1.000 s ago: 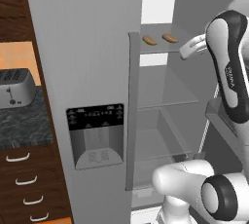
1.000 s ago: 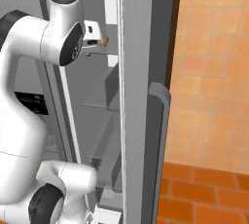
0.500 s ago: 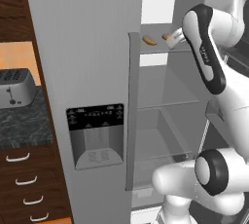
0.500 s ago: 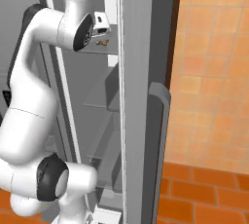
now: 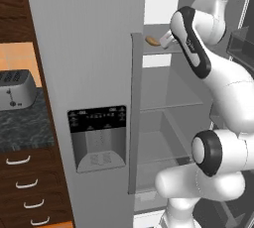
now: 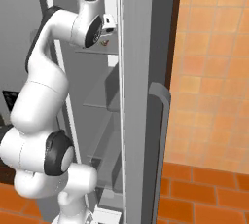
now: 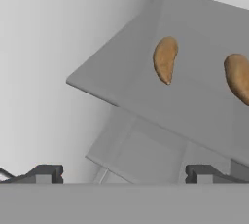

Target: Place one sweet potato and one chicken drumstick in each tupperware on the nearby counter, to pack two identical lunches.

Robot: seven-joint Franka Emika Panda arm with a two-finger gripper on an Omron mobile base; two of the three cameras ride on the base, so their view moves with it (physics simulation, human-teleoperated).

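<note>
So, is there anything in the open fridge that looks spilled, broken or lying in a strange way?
Nothing stands out. Two brown food pieces lie apart on the upper fridge shelf, with no spill around them. The shelf only seems tilted in the hand view because the camera is rolled. The gripper is open and holds nothing.

My white, dark-jointed arm rises from my base, bends at the elbow and reaches high and forward, my two-finger gripper point(image 7: 121, 174) tilted downward with its dark fingertips point(image 7: 46, 173) spread wide, gripping nothing.
</note>
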